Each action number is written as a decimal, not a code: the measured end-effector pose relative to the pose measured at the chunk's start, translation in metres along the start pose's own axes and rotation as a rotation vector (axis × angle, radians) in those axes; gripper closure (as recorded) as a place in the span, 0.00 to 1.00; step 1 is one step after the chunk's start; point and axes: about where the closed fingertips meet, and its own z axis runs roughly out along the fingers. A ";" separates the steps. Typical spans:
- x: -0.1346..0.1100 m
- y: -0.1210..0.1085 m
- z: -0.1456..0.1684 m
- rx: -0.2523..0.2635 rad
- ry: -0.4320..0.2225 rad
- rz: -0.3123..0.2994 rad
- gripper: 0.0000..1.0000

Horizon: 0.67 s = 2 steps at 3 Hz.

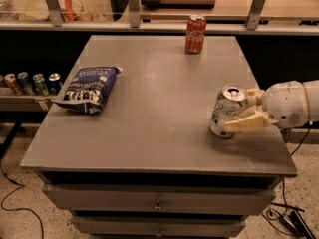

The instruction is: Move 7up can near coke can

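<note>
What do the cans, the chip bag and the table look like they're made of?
7up can, held in the gripper near the table's right edge: thin metal, likely aluminium, with a bare silver top and printed wall. Coke can: same, glossy red print. Chip bag: plastic film, crinkled, with sheen. Table: matte grey top, probably painted metal or laminate; can't tell which.
</note>
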 end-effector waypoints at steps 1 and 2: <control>-0.012 -0.004 -0.008 0.015 0.009 -0.036 1.00; -0.036 -0.011 -0.019 0.036 0.026 -0.101 1.00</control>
